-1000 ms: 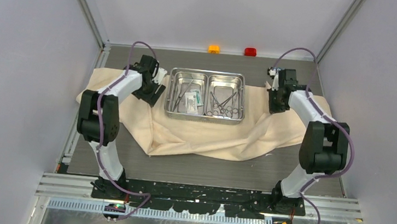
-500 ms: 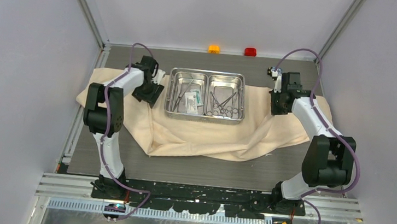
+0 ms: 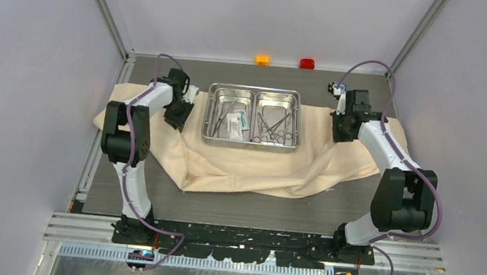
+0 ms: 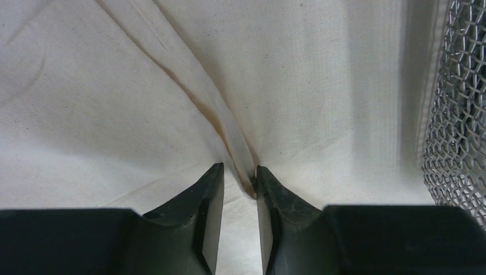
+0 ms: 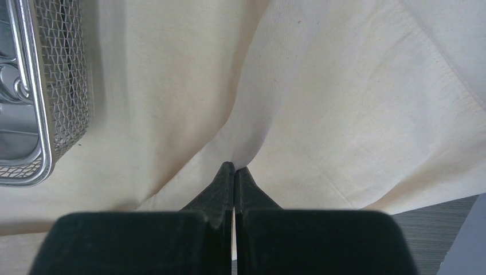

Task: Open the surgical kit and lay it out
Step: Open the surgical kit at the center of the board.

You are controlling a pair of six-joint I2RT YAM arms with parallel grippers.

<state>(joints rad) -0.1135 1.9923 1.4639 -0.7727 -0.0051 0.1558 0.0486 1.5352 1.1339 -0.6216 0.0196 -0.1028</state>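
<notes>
From the top external view, the left arm has folded its elbow in towards the left edge of the table (image 3: 254,209). The left pincer (image 3: 178,114) has slid slightly away from the steel tray (image 3: 256,90) and narrowed. The right pincer (image 3: 341,128) has barely moved on the tray's other side. I judge that the two arms are preparing a matched outward pull to flatten the beige cloth (image 3: 251,172).

The tray sits on the cloth at the far middle of the table. The packets (image 3: 236,125) are in its left compartment and the ring-handled clamps (image 3: 272,128) in its right. An orange block (image 3: 262,60) and a red block (image 3: 307,63) line the far edge behind it. The cloth almost reaches the left and right edges, so there is little room to pull sideways. Its rumpled front hem stops well short of the near edge, leaving a bare strip there.

In the left wrist view, the left pincer (image 4: 238,172) is not yet clenched. A gap shows between the tips, and a raised pleat of cloth (image 4: 114,86) runs into it. The tray's mesh wall (image 4: 458,114) stands near on the right.

In the right wrist view, the right pincer (image 5: 235,167) is clenched on a drawn-up fold of cloth (image 5: 344,86). The tray (image 5: 34,114) lies off to the left, and bare table (image 5: 453,229) shows past the hem at the lower right.
</notes>
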